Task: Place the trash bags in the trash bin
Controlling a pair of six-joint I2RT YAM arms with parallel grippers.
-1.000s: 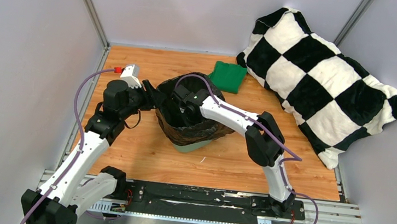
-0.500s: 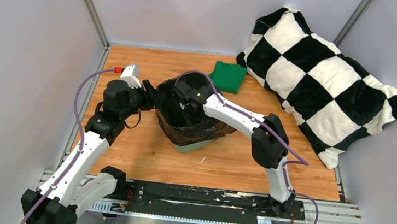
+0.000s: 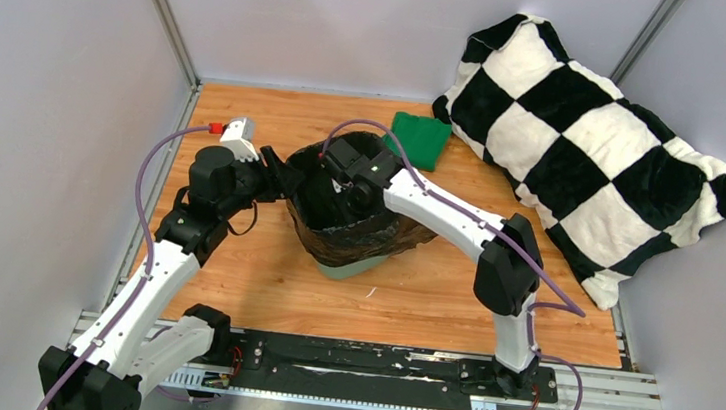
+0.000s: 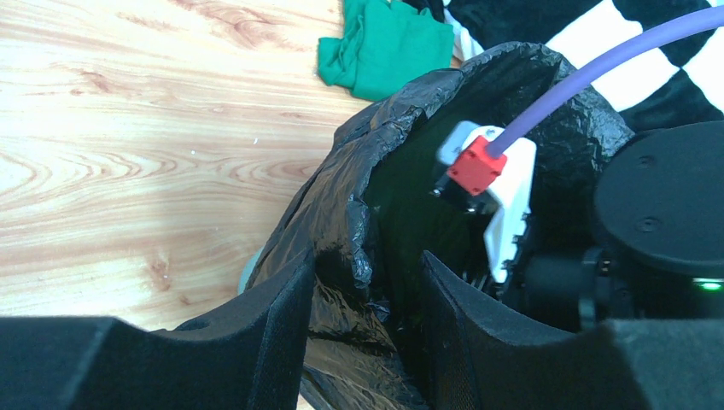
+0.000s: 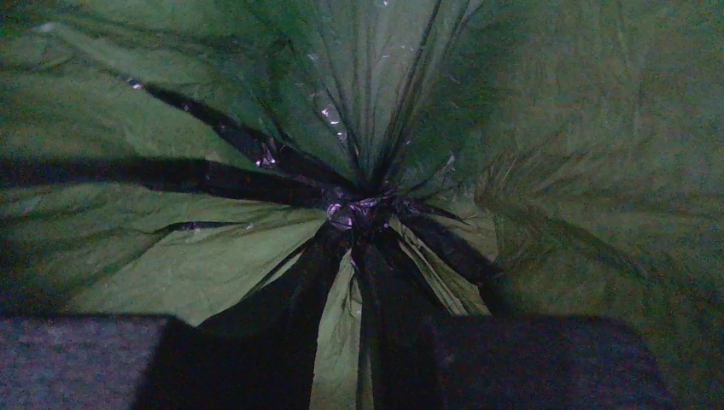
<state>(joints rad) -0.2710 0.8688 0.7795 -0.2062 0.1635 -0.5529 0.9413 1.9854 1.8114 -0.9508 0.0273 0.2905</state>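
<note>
The trash bag (image 3: pixel 356 240) lines the upright trash bin (image 3: pixel 345 269), mouth up and long axis vertical. Its rim sits between the left claw's (image 4: pixel 365 286) fingers; whether they pinch it is unclear. The right claw (image 5: pixel 359 346), released, hangs inside, with the bag's gathered bottom straight ahead.

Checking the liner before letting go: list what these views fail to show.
Right gripper: hidden from above inside the trash bag; its own wrist view is dim.
Left gripper: fingers straddle the bag's rim; left wrist view leaves clamping unclear.
Trash bin: covered by bag; only base shows.
</note>
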